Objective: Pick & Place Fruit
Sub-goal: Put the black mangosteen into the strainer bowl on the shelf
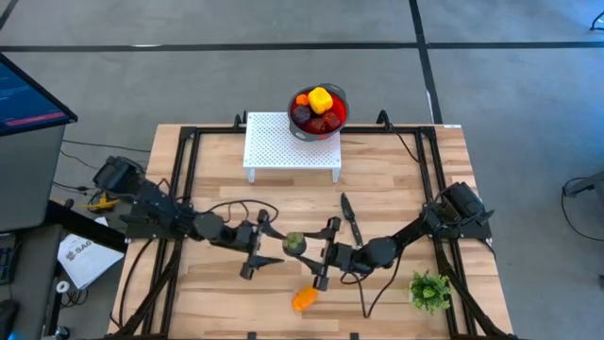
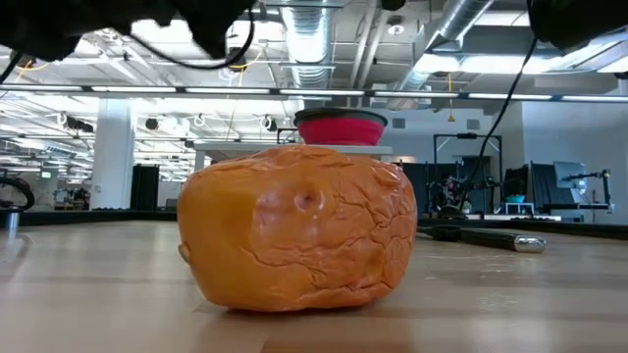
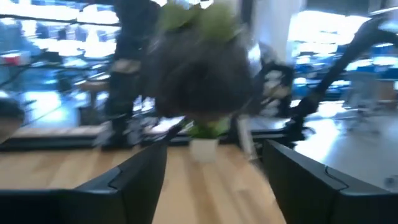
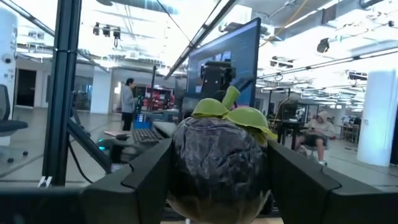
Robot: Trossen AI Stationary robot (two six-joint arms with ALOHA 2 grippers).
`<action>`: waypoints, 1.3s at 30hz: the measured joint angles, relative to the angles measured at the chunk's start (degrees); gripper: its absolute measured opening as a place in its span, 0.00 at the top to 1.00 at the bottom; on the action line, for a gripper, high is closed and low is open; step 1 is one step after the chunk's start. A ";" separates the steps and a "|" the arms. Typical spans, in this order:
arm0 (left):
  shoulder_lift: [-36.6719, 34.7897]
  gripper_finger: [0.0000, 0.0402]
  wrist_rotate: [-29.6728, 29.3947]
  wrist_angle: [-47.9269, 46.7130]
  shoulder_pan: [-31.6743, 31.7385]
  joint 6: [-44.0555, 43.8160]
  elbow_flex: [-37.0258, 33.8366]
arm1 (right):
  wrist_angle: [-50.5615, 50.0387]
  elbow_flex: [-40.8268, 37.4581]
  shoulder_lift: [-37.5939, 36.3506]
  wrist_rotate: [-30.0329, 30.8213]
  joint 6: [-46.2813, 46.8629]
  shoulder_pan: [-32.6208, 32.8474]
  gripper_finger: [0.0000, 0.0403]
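The pale wood-plank tabletop [image 1: 396, 189], framed by black rails along its sides, fills most of what I can see, with grey floor beyond its far edge. On its far side stands a white perforated stand [image 1: 292, 144], flat-topped with short legs, and on the stand's far right corner sits a round red dark-rimmed bowl [image 1: 341, 101] heaped with glossy red, yellow and orange fruit [image 1: 317, 106]. Both dark arms reach in low from the sides and meet near the middle of the front half. The right gripper [image 4: 219, 177] has its fingers closed around a round, dark purple mangosteen [image 1: 294, 244] with a green leafy cap and a matte, faintly streaked skin; it is lifted clear of the wood. The left gripper [image 1: 255, 257] sits just beside that fruit on its other side, its fingers spread apart with nothing between them. A black-handled knife [image 1: 350, 218] lies slantwise between the stand and the right arm. Near the front edge, just below the grippers, lies a lumpy orange fruit [image 1: 304, 299] with a wrinkled, veined skin, alone on bare wood. A small green leafy sprig [image 1: 430, 291] in a white base stands at the front right, well apart from it. The front left stretch of wood is bare.
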 joint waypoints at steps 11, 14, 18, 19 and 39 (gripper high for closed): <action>1.62 0.32 3.04 -0.13 0.43 0.81 3.59 | -1.11 0.26 -0.01 0.00 -0.06 0.00 0.43; 1.63 0.37 2.37 0.39 0.66 0.34 3.59 | -1.64 0.33 -0.11 -0.02 0.92 -0.06 0.43; 1.63 0.45 -1.78 0.51 0.68 -0.31 3.59 | -2.01 0.33 -0.13 0.31 1.32 -0.14 0.43; 1.63 0.46 -2.17 0.56 0.77 -0.33 3.59 | -2.01 0.33 -0.13 0.32 1.31 -0.18 0.43; 1.41 0.26 -3.33 1.77 0.84 -0.24 3.81 | -13.39 5.26 0.09 5.66 -4.38 1.74 0.43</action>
